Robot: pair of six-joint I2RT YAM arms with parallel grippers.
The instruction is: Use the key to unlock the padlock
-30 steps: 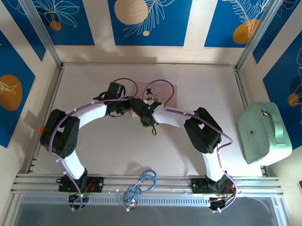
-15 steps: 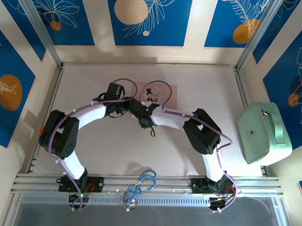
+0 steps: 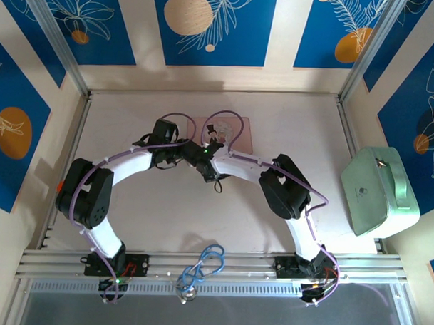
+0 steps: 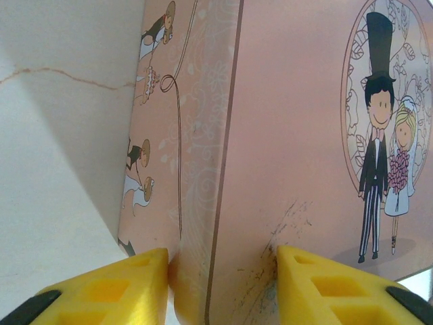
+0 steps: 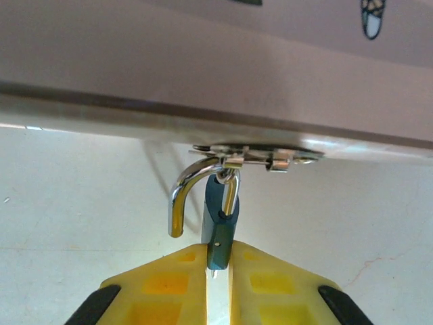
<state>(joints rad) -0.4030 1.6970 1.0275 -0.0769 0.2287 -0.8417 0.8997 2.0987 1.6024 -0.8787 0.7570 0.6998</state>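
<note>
Overhead, both arms bend inward and meet at the near edge of a pink picture box lying at the far middle of the table. A mint-green case sits well apart at the right.

From the left wrist, the left gripper clamps a corner of the box, one yellow finger on each face.

From the right wrist, the right gripper pinches the blue padlock, hooked to the box's metal latch. Its silvery shackle curves left, one end free.
</note>
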